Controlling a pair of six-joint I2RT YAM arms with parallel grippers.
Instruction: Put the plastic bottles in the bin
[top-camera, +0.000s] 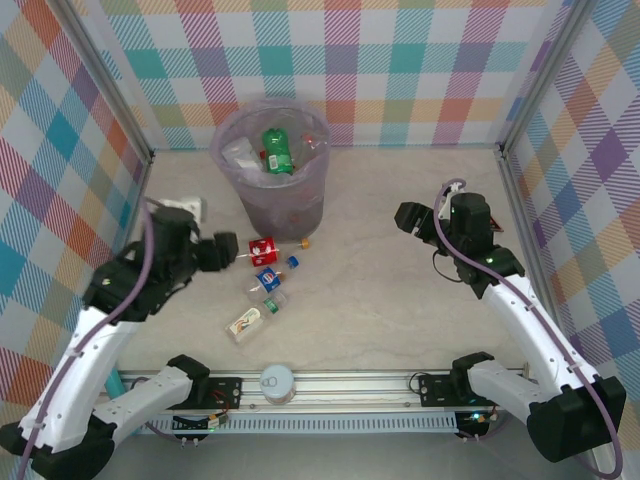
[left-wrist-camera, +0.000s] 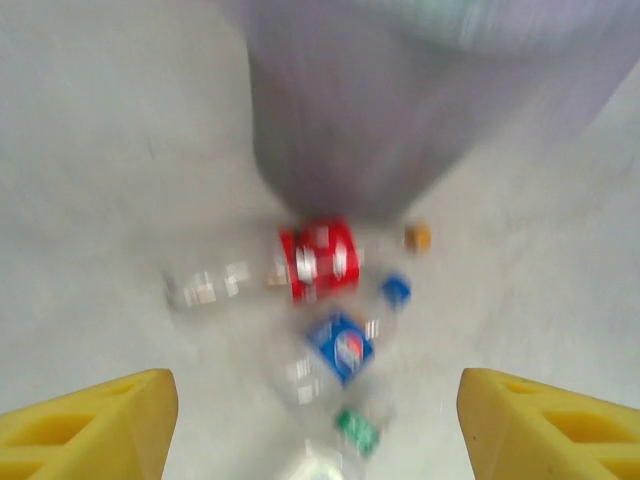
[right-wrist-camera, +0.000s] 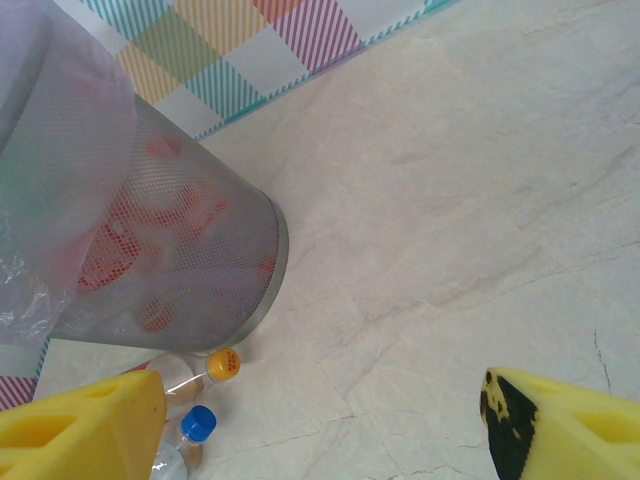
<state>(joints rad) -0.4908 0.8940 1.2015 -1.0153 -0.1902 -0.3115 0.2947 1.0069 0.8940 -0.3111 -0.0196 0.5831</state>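
The bin (top-camera: 272, 190), a mesh bucket lined with a lilac bag, stands at the back and holds a green bottle (top-camera: 277, 150) among other bottles. Several plastic bottles lie in front of it: a red-labelled one (top-camera: 262, 250), a blue-labelled one (top-camera: 270, 276) and a clear one (top-camera: 243, 323). My left gripper (top-camera: 224, 252) hovers open just left of the red-labelled bottle (left-wrist-camera: 318, 262), with nothing between its yellow fingers (left-wrist-camera: 90, 430). The blue-labelled bottle (left-wrist-camera: 340, 347) lies ahead of it, blurred. My right gripper (top-camera: 410, 218) is open and empty over bare table, right of the bin (right-wrist-camera: 170, 260).
A white canister with a grey lid (top-camera: 276, 381) sits at the near rail. A white object (top-camera: 185, 207) lies by the left wall. An orange cap (right-wrist-camera: 223, 364) and a blue cap (right-wrist-camera: 198, 423) sit at the bin's foot. Checked walls enclose the table.
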